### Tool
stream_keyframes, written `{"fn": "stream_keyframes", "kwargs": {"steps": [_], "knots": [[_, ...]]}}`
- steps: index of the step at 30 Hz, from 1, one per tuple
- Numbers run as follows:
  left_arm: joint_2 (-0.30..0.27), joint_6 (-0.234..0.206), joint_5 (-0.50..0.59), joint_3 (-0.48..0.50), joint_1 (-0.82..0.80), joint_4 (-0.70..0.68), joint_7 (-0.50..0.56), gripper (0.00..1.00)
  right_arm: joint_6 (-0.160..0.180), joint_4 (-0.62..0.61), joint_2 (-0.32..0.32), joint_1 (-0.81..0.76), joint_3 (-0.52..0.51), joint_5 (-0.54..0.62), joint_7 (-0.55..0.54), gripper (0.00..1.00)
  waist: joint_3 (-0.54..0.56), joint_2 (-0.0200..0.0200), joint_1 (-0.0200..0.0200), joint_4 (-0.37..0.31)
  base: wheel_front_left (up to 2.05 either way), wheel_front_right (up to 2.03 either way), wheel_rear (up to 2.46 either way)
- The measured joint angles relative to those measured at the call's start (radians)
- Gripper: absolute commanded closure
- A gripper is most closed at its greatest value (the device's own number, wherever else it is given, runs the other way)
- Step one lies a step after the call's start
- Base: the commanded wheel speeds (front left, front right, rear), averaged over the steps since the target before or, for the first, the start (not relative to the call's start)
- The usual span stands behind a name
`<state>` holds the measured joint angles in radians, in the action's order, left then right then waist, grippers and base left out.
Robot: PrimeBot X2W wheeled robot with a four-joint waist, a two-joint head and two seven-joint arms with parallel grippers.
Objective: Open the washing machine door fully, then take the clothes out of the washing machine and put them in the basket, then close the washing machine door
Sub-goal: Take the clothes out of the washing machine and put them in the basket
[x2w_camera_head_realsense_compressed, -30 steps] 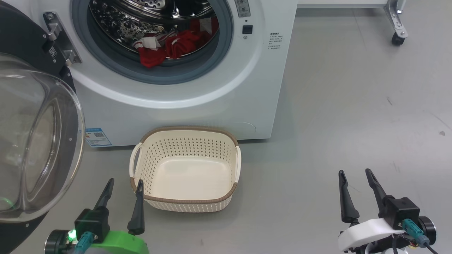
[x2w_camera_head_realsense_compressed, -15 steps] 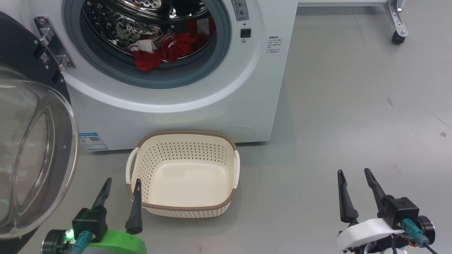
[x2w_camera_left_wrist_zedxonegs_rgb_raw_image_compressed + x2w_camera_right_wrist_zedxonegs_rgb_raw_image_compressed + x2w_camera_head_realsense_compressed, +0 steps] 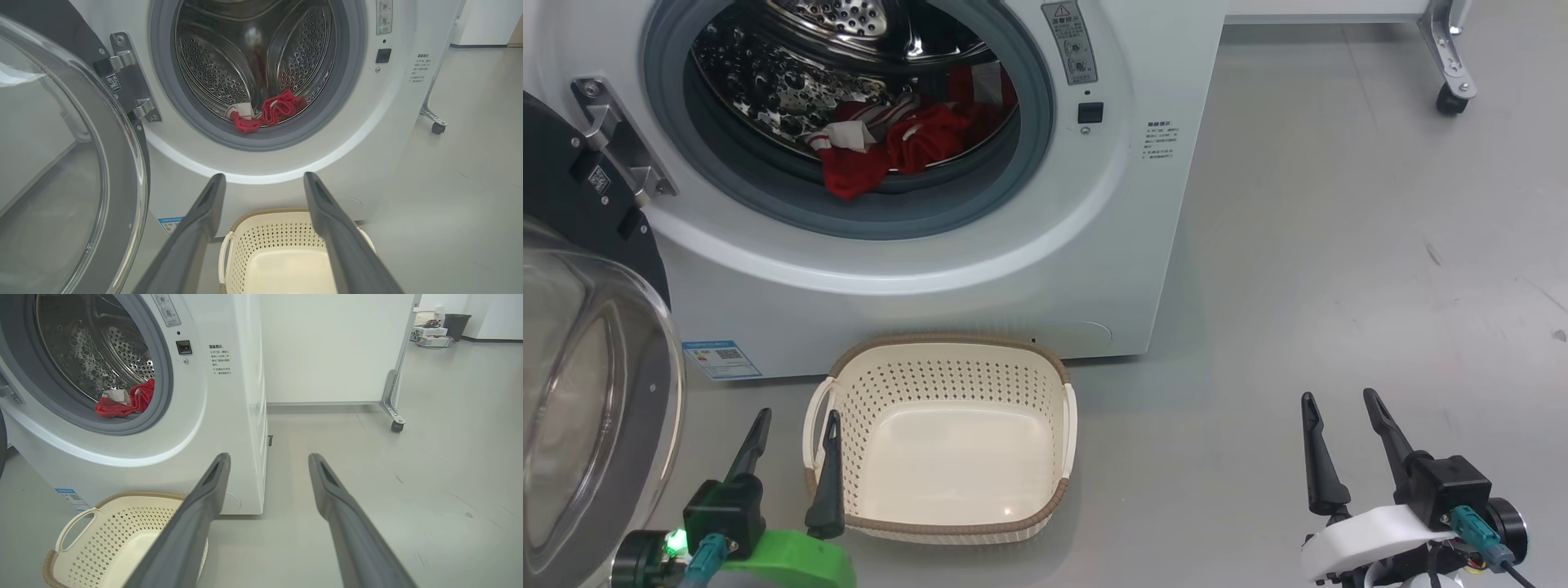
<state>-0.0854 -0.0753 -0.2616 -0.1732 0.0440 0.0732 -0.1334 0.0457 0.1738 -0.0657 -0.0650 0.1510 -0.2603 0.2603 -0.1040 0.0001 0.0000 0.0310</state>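
The white washing machine (image 3: pixel 1143 245) stands with its round black door (image 3: pixel 588 392) swung out to the left, glass bowl bulging toward me. Red clothes (image 3: pixel 882 151) with white patches lie at the drum's front lip, also seen as a red bundle (image 3: pixel 278 110) and a red heap (image 3: pixel 126 402). The cream basket (image 3: pixel 947 523) sits on the floor before the machine, nothing in it. My left gripper (image 3: pixel 796 416) is open in the air, above and short of the basket, pointing toward the machine. My right gripper (image 3: pixel 1339 398) is open over bare floor to the right.
A white panel on a castor frame (image 3: pixel 392 412) stands behind and right of the machine. Grey floor stretches to the right. A bin and boxes (image 3: pixel 443 328) sit far back.
I have moved toward the machine, so machine and basket sit lower and further left in the picture. Both grippers have moved forward with me and stay open.
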Motion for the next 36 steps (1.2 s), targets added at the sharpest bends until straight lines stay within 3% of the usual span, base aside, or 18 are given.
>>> {"fn": "stream_keyframes", "kwargs": {"steps": [36], "knots": [[0.000, -0.009, 0.008, -0.005, 0.000, 0.009, 0.000, 0.00, -0.003, 0.013, 0.001, 0.000, 0.001, 0.000, 0.000, 0.00, 0.018, 0.0000, 0.0000, 0.012, 0.20, -0.20, 0.00]]}}
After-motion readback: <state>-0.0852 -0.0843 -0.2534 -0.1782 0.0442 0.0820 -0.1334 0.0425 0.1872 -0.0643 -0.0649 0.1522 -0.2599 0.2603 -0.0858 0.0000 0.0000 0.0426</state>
